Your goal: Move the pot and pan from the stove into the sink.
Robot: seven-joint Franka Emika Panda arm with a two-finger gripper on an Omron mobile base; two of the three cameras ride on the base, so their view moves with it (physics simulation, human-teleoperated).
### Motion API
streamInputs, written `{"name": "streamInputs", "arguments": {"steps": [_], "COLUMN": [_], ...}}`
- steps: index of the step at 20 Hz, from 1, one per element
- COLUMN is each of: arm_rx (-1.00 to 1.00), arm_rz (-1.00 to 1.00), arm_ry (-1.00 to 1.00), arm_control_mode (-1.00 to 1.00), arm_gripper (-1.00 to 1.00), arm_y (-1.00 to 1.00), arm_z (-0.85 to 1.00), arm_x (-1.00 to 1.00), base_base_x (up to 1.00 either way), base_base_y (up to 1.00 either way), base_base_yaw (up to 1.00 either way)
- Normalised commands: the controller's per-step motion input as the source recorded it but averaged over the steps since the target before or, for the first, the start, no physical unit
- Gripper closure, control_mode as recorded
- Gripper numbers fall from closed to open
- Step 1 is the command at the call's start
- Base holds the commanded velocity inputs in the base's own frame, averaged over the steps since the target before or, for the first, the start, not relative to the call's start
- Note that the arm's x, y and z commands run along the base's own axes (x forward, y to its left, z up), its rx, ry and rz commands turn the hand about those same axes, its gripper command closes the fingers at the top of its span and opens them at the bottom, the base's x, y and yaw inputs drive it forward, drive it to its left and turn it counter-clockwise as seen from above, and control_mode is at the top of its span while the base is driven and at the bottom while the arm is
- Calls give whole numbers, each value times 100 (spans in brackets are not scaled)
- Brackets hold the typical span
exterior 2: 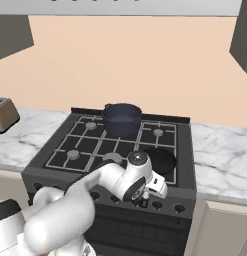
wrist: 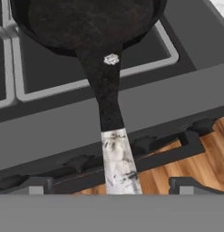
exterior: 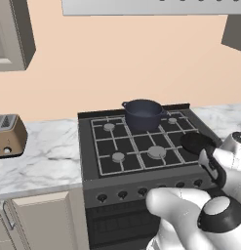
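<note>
Progress: nothing moved yet | pot on stove upper centre | pan on its front-right grate, frame top | gripper open astride pan handle, not clenched | both items left.

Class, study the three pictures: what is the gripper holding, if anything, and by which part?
Nothing is held. The gripper is open, its tips on either side of the pan handle's end.

Black pan on the stove grate, long handle out over the front edge, between hand fingertips.
</note>
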Motion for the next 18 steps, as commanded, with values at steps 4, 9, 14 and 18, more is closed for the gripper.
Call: {"name": "streamInputs", "arguments": {"steps": [4,9,14,18], "arm_rx": [0,1,-2,-1], "arm_rz": [0,0,0,0], "arm_ry": [0,0,0,0], "arm_control_mode": [-100,-100,-100,-100], "arm_gripper": [-100,-100,-100,-100], "arm_y": [-29,-5,0,0], "arm_z": [-29,-5,-24,-23], "arm_x": [23,4,2,2], "base_base_x": [0,0,0,0], "base_base_y": [0,0,0,0], "base_base_yaw": [0,0,0,0]}}
